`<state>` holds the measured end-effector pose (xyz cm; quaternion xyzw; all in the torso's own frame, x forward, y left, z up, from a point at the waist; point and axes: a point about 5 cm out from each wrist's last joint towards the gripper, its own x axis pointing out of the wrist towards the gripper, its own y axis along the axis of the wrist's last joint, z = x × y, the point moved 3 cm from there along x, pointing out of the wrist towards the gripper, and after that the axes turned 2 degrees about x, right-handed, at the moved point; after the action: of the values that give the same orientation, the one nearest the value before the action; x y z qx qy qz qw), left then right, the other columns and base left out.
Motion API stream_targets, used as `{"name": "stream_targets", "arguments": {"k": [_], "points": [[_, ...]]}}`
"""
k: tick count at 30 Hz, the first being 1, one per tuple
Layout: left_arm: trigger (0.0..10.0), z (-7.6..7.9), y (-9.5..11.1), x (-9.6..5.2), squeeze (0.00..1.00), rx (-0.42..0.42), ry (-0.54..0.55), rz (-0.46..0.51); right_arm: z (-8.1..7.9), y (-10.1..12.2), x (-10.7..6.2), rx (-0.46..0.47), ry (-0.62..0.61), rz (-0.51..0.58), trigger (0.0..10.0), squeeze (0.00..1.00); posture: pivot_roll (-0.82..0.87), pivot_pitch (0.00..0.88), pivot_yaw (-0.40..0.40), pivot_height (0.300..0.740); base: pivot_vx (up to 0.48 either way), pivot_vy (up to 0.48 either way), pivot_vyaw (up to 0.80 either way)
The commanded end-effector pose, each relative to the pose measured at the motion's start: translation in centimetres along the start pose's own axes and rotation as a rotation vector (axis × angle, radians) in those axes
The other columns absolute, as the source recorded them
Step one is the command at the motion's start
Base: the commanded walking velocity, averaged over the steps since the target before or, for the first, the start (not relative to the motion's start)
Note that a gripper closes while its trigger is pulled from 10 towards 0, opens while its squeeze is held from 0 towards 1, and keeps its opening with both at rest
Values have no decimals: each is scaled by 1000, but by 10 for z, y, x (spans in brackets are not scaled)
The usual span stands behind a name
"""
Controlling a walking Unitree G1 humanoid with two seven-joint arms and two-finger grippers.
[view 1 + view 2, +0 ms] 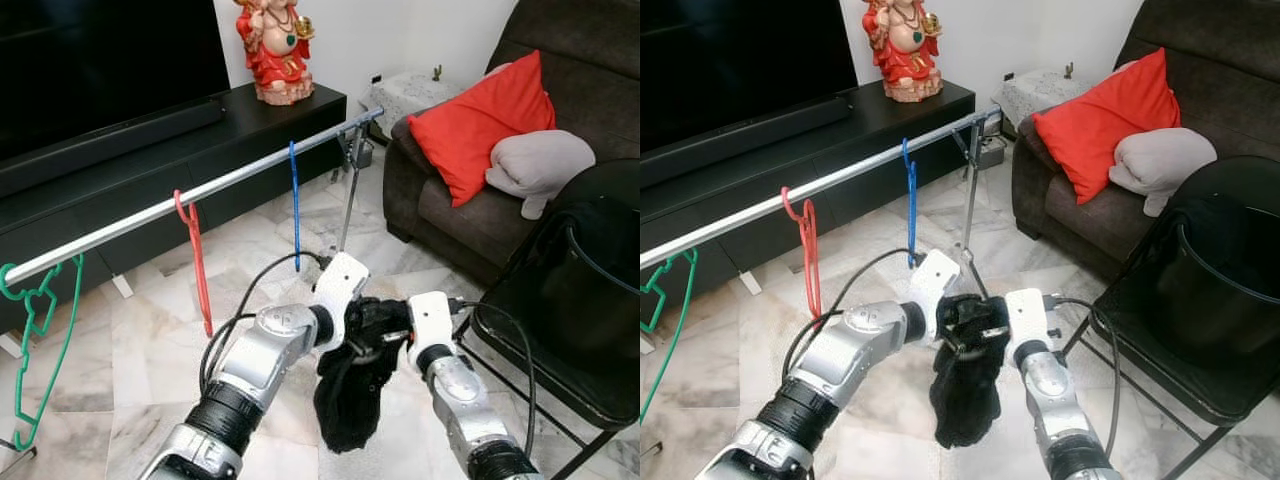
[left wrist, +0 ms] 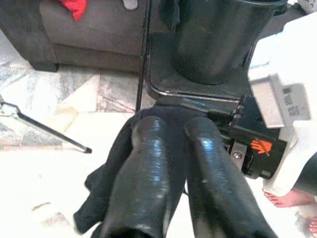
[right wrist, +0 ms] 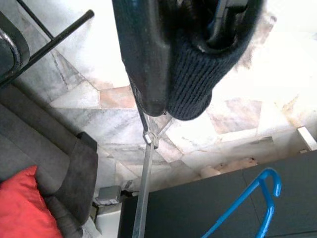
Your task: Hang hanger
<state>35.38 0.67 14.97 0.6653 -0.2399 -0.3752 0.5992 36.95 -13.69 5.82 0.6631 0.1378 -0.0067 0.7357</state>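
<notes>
The left gripper [image 2: 171, 183] has its two black fingers pressed close together on a dark knitted garment [image 1: 350, 395], which hangs in a limp bundle between both arms low above the marble floor [image 1: 120, 340]. The right gripper [image 1: 995, 325] meets the same bundle from the other side; its wrist view shows one finger [image 3: 143, 54] alongside ribbed navy knit, with what may be a hanger part tucked inside, though the fold hides too much to be sure, and I cannot tell how its jaws stand. The left wrist view adds the black chair [image 2: 198, 94] with a dark bin [image 2: 218, 39] on it, just beyond the cloth. Ahead of the grippers, well above the garment, a metal rail [image 1: 200, 195] runs across in front of the TV stand [image 1: 150, 160]. On it hang a blue hanger [image 1: 294, 205], a red hanger [image 1: 198, 265] and, at the robot's far left, a green hanger [image 1: 40, 340]. A dark sofa [image 1: 450, 215] with a red cushion [image 1: 480, 125] stands to the right.
</notes>
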Motion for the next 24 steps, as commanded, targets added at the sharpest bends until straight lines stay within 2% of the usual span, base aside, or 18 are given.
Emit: {"name": "stream_targets", "arguments": {"k": [1, 6, 9, 10, 11, 12, 13, 14, 15, 17, 19, 22, 24], "points": [[10000, -2, -1, -4, 1000, 17, -4, 0, 0, 3, 1, 10, -2, 7, 0, 0, 56, 83, 63, 740, 0, 0, 0], [10000, -9, -5, -11, 1000, 51, 12, -19, 1, 3, 2, 4, -5, -10, 0, 0, 57, 86, 63, 740, 0, 0, 0], [10000, -20, -9, -17, 1000, 47, 55, -31, 9, 3, 2, 48, -58, -25, 0, 0, 56, 86, 63, 740, 0, 0, 0], [10000, -23, -11, -19, 1000, 48, 74, -37, 13, 3, 2, 102, -91, -28, 0, 0, 54, 87, 63, 740, 0, 0, 0], [10000, -23, -11, -19, 1000, 48, 74, -37, 13, 3, 2, 102, -91, -28, 0, 0, 54, 87, 63, 740, 0, 0, 0], [10000, -27, -14, -21, 1000, 47, 95, -43, 20, 3, 2, 199, -145, -30, 0, 0, 54, 87, 63, 740, 0, 0, 0], [10000, -36, -18, -27, 1000, 34, 138, -54, 34, -6, -2, 463, -274, -55, 0, 0, 54, 87, 61, 740, 0, 0, 0], [10000, -39, -20, -29, 1000, 29, 153, -57, 38, -11, -4, 561, -318, -69, 0, 0, 54, 87, 61, 740, 0, 0, 0], [10000, -39, -20, -29, 1000, 29, 153, -57, 38, -11, -4, 561, -318, -69, 0, 0, 54, 87, 61, 740, 0, 0, 0], [10000, -44, -24, -34, 1000, 23, 177, -67, 46, -26, -10, 714, -410, -111, 0, 0, 57, 89, 62, 740, 0, 0, 0], [10000, -47, -27, -38, 1000, 21, 188, -75, 50, -38, -16, 811, -472, -143, 0, 0, 58, 91, 62, 740, 0, 0, 0], [10000, -49, -31, -43, 1000, 23, 196, -88, 50, -46, -20, 914, -508, -157, 0, 0, 60, 90, 65, 740, 0, 0, 0], [10000, -50, -32, -44, 1000, 23, 197, -91, 50, -45, -20, 928, -505, -153, 0, 0, 59, 90, 66, 740, 0, 0, 0]]}}
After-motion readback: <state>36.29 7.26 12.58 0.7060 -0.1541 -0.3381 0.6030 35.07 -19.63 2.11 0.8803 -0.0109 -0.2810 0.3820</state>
